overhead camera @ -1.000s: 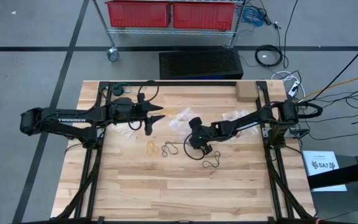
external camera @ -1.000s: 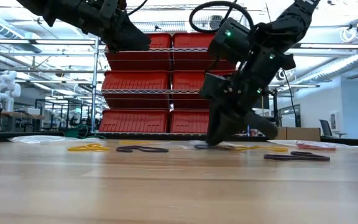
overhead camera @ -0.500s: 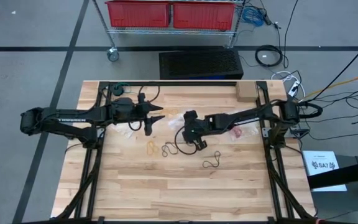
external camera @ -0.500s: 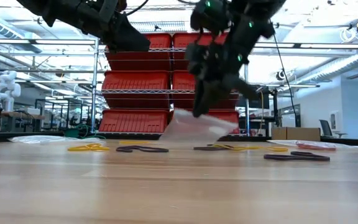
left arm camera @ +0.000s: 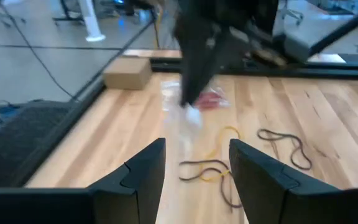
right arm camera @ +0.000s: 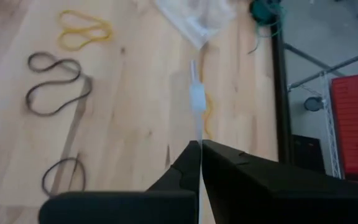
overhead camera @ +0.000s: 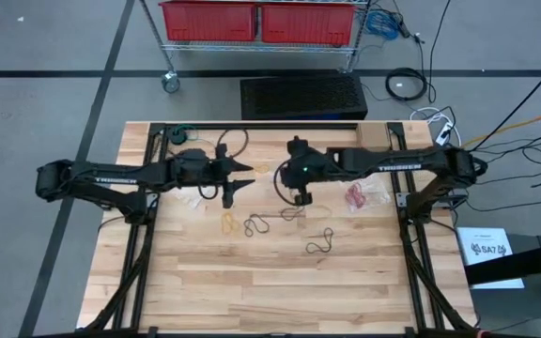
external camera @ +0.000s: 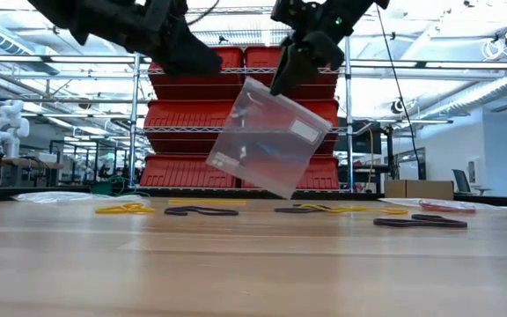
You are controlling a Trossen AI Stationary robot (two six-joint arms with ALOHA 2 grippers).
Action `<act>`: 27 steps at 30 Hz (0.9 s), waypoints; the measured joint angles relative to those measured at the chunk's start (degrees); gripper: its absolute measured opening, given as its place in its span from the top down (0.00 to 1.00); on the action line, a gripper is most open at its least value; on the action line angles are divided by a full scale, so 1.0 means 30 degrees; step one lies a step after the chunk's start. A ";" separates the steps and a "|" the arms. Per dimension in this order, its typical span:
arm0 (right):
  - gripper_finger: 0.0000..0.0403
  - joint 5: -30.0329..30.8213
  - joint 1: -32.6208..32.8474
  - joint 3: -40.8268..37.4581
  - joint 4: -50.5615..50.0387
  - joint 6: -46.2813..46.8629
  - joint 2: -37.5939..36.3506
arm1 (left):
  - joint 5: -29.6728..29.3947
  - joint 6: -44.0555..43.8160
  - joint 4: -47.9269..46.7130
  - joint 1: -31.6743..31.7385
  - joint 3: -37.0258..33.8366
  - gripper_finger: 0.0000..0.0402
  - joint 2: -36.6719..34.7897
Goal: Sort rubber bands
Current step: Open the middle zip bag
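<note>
The rubber bands (overhead camera: 261, 224) lie loose on the wooden table (overhead camera: 205, 291), scattered across its middle. A yellowish tan one (overhead camera: 227, 222) sits nearest the left arm's side, a black one (overhead camera: 260, 225) just beside it, and another black loop (overhead camera: 320, 243) a little apart toward the front edge. From table height they show as flat strands: a tan band (external camera: 125, 210), a black one (external camera: 201, 211) next to it, and one more black band (external camera: 420, 222) off to the side. A small red heap (overhead camera: 355, 197) lies near the right arm's base; whether it is bagged I cannot tell.

Above the bands, the right gripper (overhead camera: 301, 196) has its fingers pinched tight on the top edge of a clear plastic bag (external camera: 267, 138), which hangs tilted in the air, well off the table. Its wrist camera looks straight down the closed fingers (right arm camera: 194, 163) along the bag's thin edge.

The left gripper (overhead camera: 230, 180) hovers just across from it, above the table, fingers (left arm camera: 143, 177) spread apart with nothing between them, pointed toward the hanging bag. Another clear bag (right arm camera: 194, 17) lies flat on the table near the back edge.

Behind the table stands a wire rack with red bins (external camera: 192, 114).
</note>
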 joint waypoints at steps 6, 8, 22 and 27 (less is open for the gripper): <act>1.00 -0.0150 -0.0081 -0.0007 -0.0013 -0.0007 -0.0089 | 0.0069 -0.0443 0.2015 0.0015 -0.0007 0.55 0.1770; 1.00 -0.0146 -0.0079 -0.0007 -0.0008 -0.0007 -0.0089 | 0.0069 -0.0447 0.2377 0.0015 -0.0007 0.55 0.2084; 1.00 -0.0136 -0.0079 -0.0007 0.0612 -0.0117 -0.0089 | 0.0593 -0.1883 0.2833 -0.0022 0.0957 0.70 0.3360; 1.00 -0.0136 -0.0079 -0.0007 0.0612 -0.0108 -0.0089 | 0.0586 -0.1839 0.2834 -0.0022 0.0969 0.78 0.3360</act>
